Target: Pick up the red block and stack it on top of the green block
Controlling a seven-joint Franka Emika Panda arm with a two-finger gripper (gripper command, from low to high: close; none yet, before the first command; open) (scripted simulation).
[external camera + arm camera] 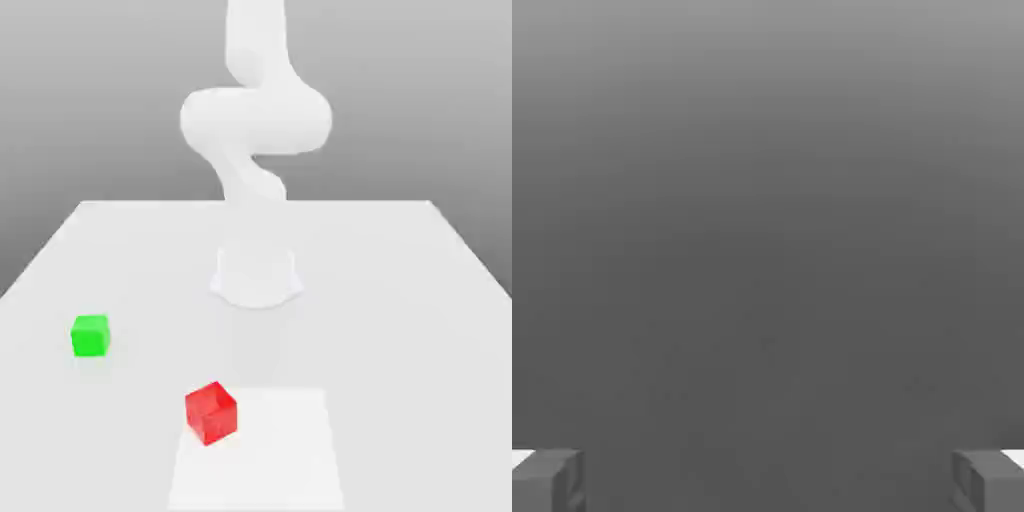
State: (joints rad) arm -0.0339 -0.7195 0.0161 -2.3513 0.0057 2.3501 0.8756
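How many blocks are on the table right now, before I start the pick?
2. The red block sits near the front of the table; the green block sits apart from it, farther back toward the exterior view's left. None appears hidden.

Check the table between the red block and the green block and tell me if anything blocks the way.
Nothing visible does. The red block and the green block sit apart on the table, green toward the exterior view's left and farther back, with bare tabletop between them. The gripper is open with nothing between its fingers.
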